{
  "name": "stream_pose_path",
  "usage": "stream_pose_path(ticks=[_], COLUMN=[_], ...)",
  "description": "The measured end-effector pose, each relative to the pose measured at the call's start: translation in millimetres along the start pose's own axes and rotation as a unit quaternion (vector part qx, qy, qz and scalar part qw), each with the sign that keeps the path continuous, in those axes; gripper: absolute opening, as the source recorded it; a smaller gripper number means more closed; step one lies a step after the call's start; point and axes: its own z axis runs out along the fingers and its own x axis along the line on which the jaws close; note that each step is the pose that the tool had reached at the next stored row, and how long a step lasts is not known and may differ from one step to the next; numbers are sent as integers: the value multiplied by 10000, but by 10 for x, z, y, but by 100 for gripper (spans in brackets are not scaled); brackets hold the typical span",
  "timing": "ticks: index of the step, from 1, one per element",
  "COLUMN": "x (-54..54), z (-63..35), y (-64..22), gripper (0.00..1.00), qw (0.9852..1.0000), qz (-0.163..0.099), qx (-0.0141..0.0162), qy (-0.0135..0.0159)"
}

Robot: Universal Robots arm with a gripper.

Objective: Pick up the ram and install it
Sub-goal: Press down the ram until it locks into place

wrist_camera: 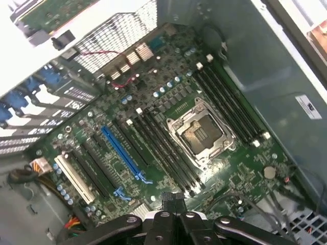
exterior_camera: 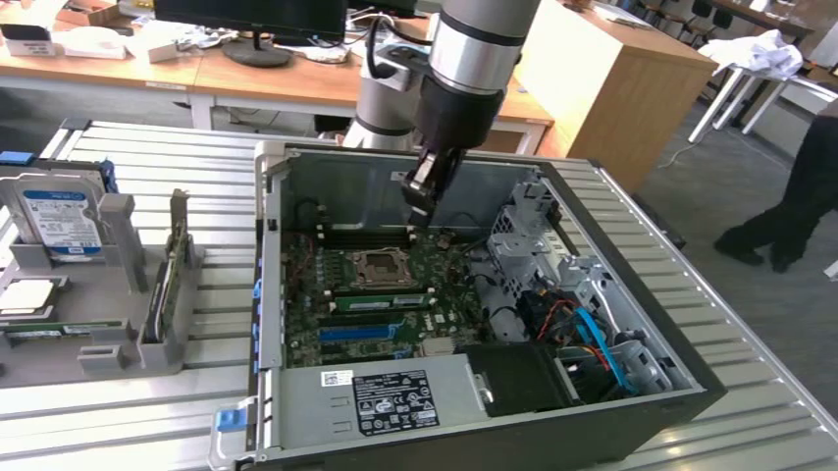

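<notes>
Ram (exterior_camera: 383, 302) seated below shut jaws

— How many computer cases?
— One case (exterior_camera: 681, 392) on the table (exterior_camera: 131, 412), holding one motherboard (wrist_camera: 240, 176) with one processor socket (wrist_camera: 202, 130).
— And slots?
— One long blue slot (wrist_camera: 120, 150), one white slot (wrist_camera: 74, 176), and two banks of dark memory slots, one bank on each side of the socket.
— Anything off the board?
— One hard drive (exterior_camera: 59, 221), one arm (exterior_camera: 478, 59), one gripper (exterior_camera: 419, 201), one person (exterior_camera: 799, 186).
</notes>
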Motion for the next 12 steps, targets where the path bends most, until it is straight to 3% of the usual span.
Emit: stream_pose_path(ticks=[4, 7, 12], x=[0, 0, 0], z=[2, 5, 9], y=[0, 0, 0], gripper=[11, 11, 11], qw=[9994, 9980, 9930], qz=[360, 635, 1180], qx=[7, 12, 21], qy=[-9, -16, -30])
